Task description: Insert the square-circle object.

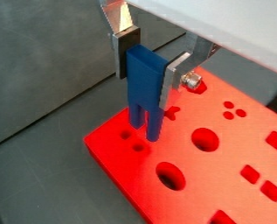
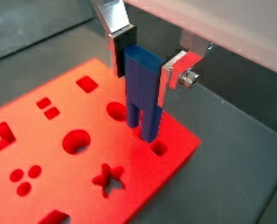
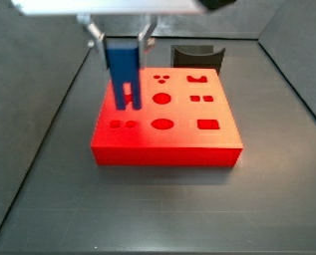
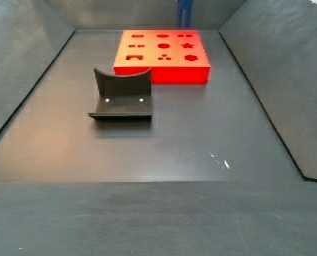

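My gripper [image 1: 152,66] is shut on the square-circle object [image 1: 144,87], a small blue elongated block held upright with its two prongs pointing down. It also shows in a wrist view [image 2: 143,87] and in both side views [image 3: 123,68] [image 4: 185,12]. The prongs hang just over a corner of the red block [image 1: 222,166], close to a pair of small holes [image 1: 134,142] near its edge. I cannot tell whether the tips touch the red surface. The red block [image 3: 167,139] has several differently shaped holes in its top.
The fixture [image 3: 197,57], a dark L-shaped bracket, stands on the grey floor beside the red block, also seen in a side view [image 4: 121,98]. Sloping grey walls [image 4: 27,90] enclose the floor.
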Motion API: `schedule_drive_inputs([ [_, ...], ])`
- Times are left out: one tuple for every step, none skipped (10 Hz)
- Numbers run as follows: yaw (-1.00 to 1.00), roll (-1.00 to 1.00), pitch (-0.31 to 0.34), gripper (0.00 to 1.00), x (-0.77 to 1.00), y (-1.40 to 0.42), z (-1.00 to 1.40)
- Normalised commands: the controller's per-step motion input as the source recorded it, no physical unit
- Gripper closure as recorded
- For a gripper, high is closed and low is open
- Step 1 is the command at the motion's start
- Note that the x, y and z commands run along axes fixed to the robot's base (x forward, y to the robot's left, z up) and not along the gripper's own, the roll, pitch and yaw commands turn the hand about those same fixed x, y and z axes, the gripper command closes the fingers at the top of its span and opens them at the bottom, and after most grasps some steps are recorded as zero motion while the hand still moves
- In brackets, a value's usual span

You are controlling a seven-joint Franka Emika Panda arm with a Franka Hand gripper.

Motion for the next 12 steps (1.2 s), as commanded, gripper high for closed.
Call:
schedule_drive_inputs([
  [-0.01, 0.02, -0.067, 1.0, -0.15, -0.11, -0.27],
  [0.0, 0.0, -0.07, 1.0, -0.04, -0.19, -0.2],
  [0.0, 0.0, -0.069, 1.0, 0.0, -0.17, -0.19],
  [0.0, 0.01, -0.034, 1.0, 0.0, -0.11, -0.23],
  [0.0, 0.0, -0.034, 1.0, 0.0, -0.06, -0.27],
  [0.0, 0.02, -0.04, 1.0, -0.02, 0.0, -0.34],
  [0.0, 0.02, -0.034, 1.0, -0.04, 0.03, -0.32],
  [0.0, 0.0, -0.026, 1.0, -0.17, 0.05, -0.26],
  [0.05, 0.0, -0.033, 1.0, 0.0, 0.04, -0.15],
  [0.1, 0.0, -0.033, 1.0, 0.08, 0.1, -0.19],
  [0.08, 0.04, -0.011, 1.0, 0.06, 0.01, -0.27],
  [0.04, 0.05, 0.0, 1.0, 0.16, 0.0, -0.24],
])
